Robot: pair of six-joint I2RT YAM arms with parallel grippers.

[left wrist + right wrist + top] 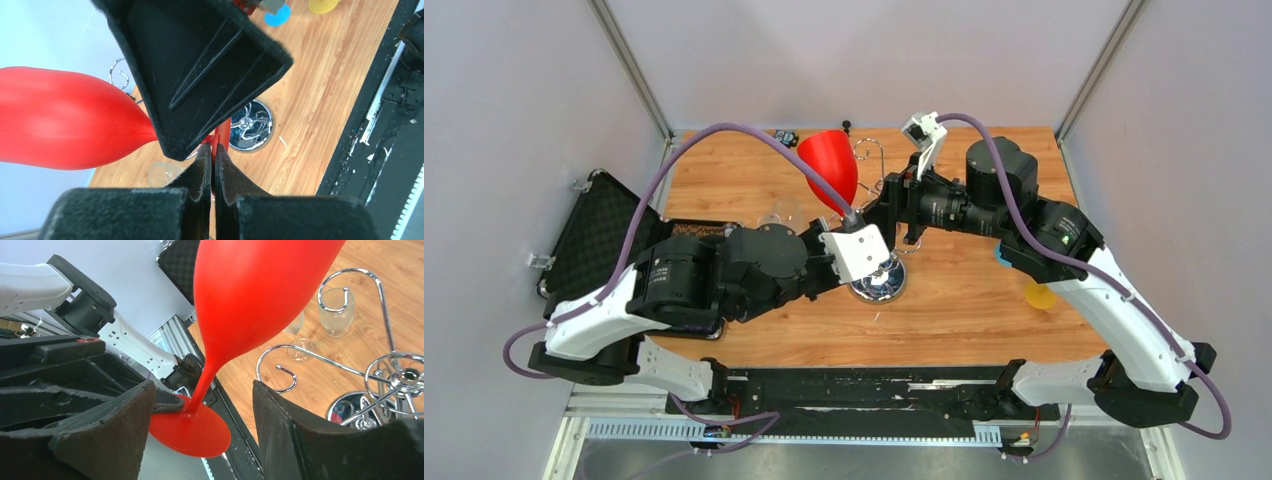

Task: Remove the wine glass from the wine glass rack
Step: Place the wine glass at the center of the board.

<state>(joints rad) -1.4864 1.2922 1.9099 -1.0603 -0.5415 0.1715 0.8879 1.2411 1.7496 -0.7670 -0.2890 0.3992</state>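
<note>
The matte red wine glass (250, 295) is held tilted in the air just beside the shiny chrome wire rack (879, 285) with its round mirrored base, apart from the rack's curled hook arms. From above, the bowl lies up and to the left of the rack's base and the stem slants down toward the rack's post, but the arms hide the grip itself. The left wrist camera shows it: the left gripper (214, 150) is clamped tight on the edge of the glass's red foot, with the rack's base just past the fingers. The right wrist camera best shows the glass's round foot. There the right gripper (201, 387) is spread wide to either side of the foot and stem; whether a pad brushes the foot's rim I cannot tell. That view also shows most clearly a clear tumbler (336, 310) and a clear stemmed glass (300, 340) on the wooden table (400, 270) beyond the rack's hooks. The left wrist view adds a blue disc (277, 15) lying past the rack
</note>
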